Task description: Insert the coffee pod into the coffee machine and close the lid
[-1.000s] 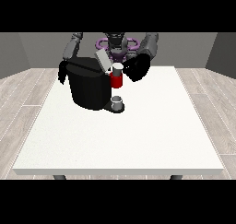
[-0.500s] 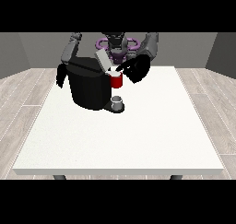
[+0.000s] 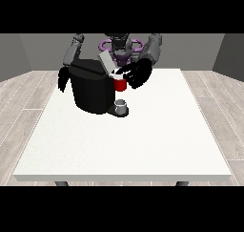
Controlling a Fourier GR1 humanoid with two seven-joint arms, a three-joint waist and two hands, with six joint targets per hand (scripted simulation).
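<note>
Taking the coffee machine [image 3: 93,90] as the landmark, and starting from the view's left: the robot hand at the view's left [image 3: 63,79] hangs just beside the machine's left flank, near its upper edge. Whether it touches the black body I cannot tell, since dark hand and dark machine run together there, and I cannot tell how that hand is set either.

The machine stands on the white worktop [image 3: 143,140], toward the robot's side and left of the middle. Its lid [image 3: 106,64] is up, a pale flap tilted back from the machine's top right corner, so the closing step is not yet done.

At the machine's right front sits a red thing at the machine [image 3: 119,84], and below it, on the machine's low base, a grey thing [image 3: 122,104] that I cannot tell for the coffee pod. The pod itself sits in the red thing, its white top showing.

The robot hand at the view's right [image 3: 138,74] is just beside the machine's upper right, next to the red thing and to the right of the raised lid. It looks curled, but what, if anything, lies inside it I cannot tell.

The relation that matters: the open slot and the lid both lie directly to the left of this right-side hand, which is far nearer to them than the other. A short move toward the machine's top would probably serve.
</note>
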